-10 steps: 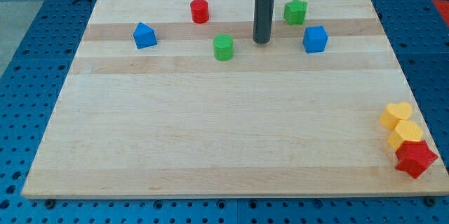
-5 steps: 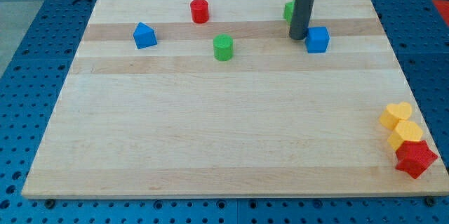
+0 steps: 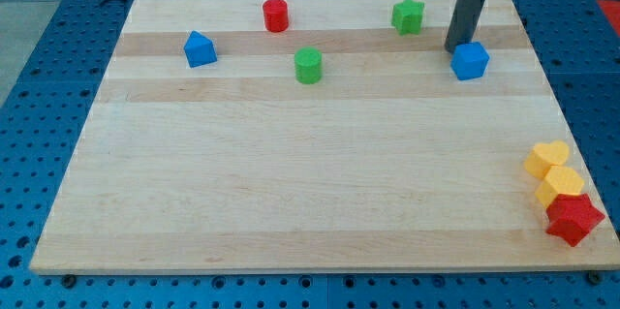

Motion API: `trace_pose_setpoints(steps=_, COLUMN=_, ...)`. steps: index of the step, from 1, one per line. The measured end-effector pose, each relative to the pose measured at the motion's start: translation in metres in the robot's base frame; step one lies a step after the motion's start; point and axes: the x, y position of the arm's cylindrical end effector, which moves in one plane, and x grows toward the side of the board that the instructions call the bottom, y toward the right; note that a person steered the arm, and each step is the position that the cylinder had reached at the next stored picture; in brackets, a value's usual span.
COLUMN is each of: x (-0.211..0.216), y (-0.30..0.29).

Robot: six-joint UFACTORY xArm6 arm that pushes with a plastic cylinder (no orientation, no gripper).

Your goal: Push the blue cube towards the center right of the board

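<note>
The blue cube (image 3: 470, 61) sits on the wooden board (image 3: 310, 183) toward the view's upper right. My tip (image 3: 456, 49) is down on the board, touching the cube's upper left side. The dark rod rises from there to the view's top edge.
A green star-like block (image 3: 409, 15), a red cylinder (image 3: 276, 15), a green cylinder (image 3: 308, 65) and a blue house-shaped block (image 3: 201, 48) lie across the top. A yellow heart (image 3: 547, 158), a yellow block (image 3: 562, 185) and a red star (image 3: 574, 219) cluster at the right edge.
My tip moved right from beside the green cylinder area to the blue cube and pushed the cube to the right and slightly down. Other blocks have not moved.
</note>
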Motion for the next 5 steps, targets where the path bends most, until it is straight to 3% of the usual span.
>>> trace_pose_setpoints(steps=5, x=0.013, y=0.003)
